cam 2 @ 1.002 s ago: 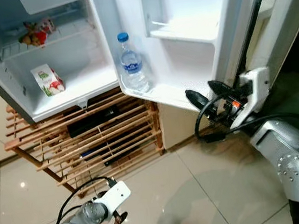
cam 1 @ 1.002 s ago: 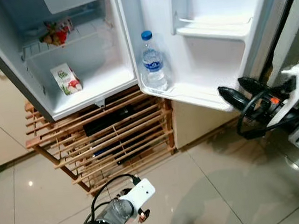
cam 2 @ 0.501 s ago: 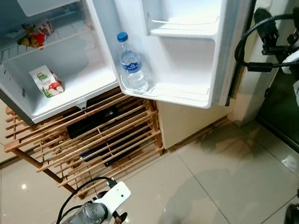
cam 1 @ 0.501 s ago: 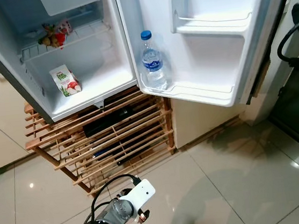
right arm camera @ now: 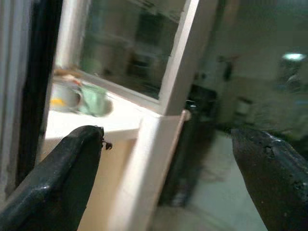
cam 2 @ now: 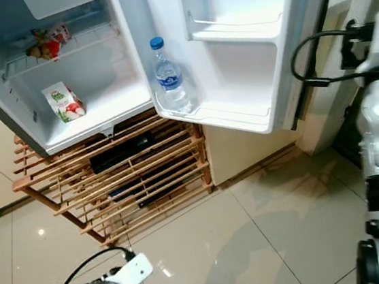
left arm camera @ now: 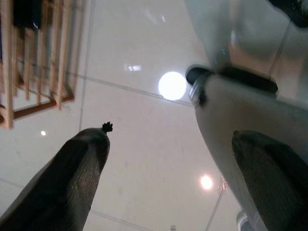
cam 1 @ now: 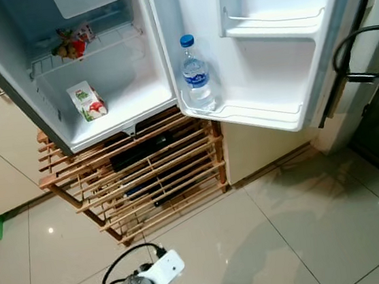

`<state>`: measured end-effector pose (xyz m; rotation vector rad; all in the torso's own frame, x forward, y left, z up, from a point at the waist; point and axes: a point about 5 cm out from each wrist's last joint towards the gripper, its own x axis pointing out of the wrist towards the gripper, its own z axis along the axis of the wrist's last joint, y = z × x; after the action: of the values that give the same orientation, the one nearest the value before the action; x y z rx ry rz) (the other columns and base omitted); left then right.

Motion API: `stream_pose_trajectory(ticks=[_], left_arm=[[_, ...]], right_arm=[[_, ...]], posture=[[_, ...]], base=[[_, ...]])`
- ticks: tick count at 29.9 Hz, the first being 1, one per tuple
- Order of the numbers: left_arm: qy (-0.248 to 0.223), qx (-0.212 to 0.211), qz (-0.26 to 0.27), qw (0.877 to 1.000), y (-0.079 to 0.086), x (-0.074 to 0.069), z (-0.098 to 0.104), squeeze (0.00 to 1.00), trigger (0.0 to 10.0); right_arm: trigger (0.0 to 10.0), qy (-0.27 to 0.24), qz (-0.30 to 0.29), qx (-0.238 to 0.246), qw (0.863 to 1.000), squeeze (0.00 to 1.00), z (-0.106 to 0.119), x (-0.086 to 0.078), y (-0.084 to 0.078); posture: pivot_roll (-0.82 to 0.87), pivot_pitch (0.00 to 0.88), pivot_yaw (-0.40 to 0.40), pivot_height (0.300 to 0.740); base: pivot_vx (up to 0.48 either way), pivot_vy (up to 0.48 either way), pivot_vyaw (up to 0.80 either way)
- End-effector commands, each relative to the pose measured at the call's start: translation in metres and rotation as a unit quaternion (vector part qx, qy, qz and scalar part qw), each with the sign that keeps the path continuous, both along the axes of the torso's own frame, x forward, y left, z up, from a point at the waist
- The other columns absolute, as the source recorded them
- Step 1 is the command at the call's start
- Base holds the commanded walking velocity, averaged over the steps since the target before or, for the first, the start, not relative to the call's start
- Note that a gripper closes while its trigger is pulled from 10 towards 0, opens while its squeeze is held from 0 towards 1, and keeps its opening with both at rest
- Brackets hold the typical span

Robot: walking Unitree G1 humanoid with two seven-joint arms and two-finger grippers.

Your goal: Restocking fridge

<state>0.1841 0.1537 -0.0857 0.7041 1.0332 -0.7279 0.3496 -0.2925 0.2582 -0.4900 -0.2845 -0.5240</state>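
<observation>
My right claw off white fridge door since a sec ago, fingers apart, empty. Left claw low over floor, open. Clear blue-capped water bottle in door shelf; next item needed.

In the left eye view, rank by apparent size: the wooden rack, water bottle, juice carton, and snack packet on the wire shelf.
1. Wooden rack, by far the largest.
2. Water bottle.
3. Juice carton.
4. Snack packet, about level with the carton; it sits farther back, so that ranking is unsure.
</observation>
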Motion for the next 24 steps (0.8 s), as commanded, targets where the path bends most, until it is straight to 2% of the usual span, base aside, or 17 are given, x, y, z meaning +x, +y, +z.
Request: stream_pose_trajectory(ticks=[1,6,7,8,9,10,14,15,17,20,24], left_arm=[[0.007,0.012,-0.005,1.0,0.01,-0.003,-0.001,0.0,10.0],[0.013,0.014,-0.01,1.0,0.014,-0.01,-0.003,0.0,10.0],[0.009,-0.013,-0.012,1.0,0.044,0.0,0.01,0.0,10.0],[0.009,-0.013,-0.012,1.0,0.044,0.0,0.01,0.0,10.0],[-0.006,-0.044,-0.037,0.998,0.092,0.009,0.044,0.0,10.0],[-0.008,-0.05,-0.048,0.998,0.101,0.01,0.054,0.0,10.0],[-0.011,-0.055,-0.054,0.997,0.1,0.012,0.062,0.0,10.0],[-0.013,-0.062,-0.055,0.997,0.094,0.017,0.066,0.0,10.0],[-0.013,-0.068,-0.06,0.996,0.089,0.02,0.067,0.0,10.0],[-0.013,-0.074,-0.064,0.995,0.084,0.021,0.069,0.0,10.0],[-0.01,-0.084,-0.071,0.994,0.075,0.019,0.078,0.0,10.0]], right_arm=[[10.0,0.027,-0.012,-0.029,0.999,0.67,-0.01,0.012,0.009],[10.0,0.048,-0.024,-0.048,0.997,0.67,-0.016,0.021,0.005],[10.0,0.042,-0.002,-0.071,0.997,0.68,-0.013,0.024,0.014],[10.0,0.042,-0.002,-0.071,0.997,0.68,-0.013,0.024,0.014],[10.0,0.062,0.012,-0.091,0.994,0.68,-0.014,0.028,0.023],[10.0,0.057,0.008,-0.076,0.995,0.69,-0.012,0.029,0.025],[10.0,0.04,0.013,-0.054,0.998,0.69,-0.008,0.031,0.032],[10.0,0.028,0.049,-0.059,0.997,0.68,-0.005,0.034,0.053],[10.0,0.02,0.07,-0.055,0.996,0.68,-0.004,0.035,0.066],[10.0,0.017,0.08,-0.045,0.996,0.67,-0.004,0.037,0.072],[10.0,0.002,0.031,-0.065,0.997,0.67,0.006,0.039,0.059]], posture=[[0.08,0.119,0.199,0.74],[0.08,0.133,0.211,0.74],[0.08,0.143,0.217,0.74],[0.08,0.143,0.217,0.74],[0.07,0.15,0.218,0.74],[0.07,0.151,0.215,0.74],[0.06,0.151,0.212,0.74],[0.04,0.154,0.21,0.74],[0.04,0.154,0.209,0.74],[0.03,0.154,0.209,0.74],[0.02,0.142,0.203,0.74]], base=[[0.0,0.0,0.0],[0.0,0.0,0.0],[0.0,0.0,0.0],[0.0,0.0,0.0],[0.0,0.0,0.0],[0.0,0.0,0.0],[0.0,0.0,0.0],[0.0,0.0,0.0],[0.0,0.0,0.0],[0.0,0.0,0.0],[0.0,0.0,0.0]])
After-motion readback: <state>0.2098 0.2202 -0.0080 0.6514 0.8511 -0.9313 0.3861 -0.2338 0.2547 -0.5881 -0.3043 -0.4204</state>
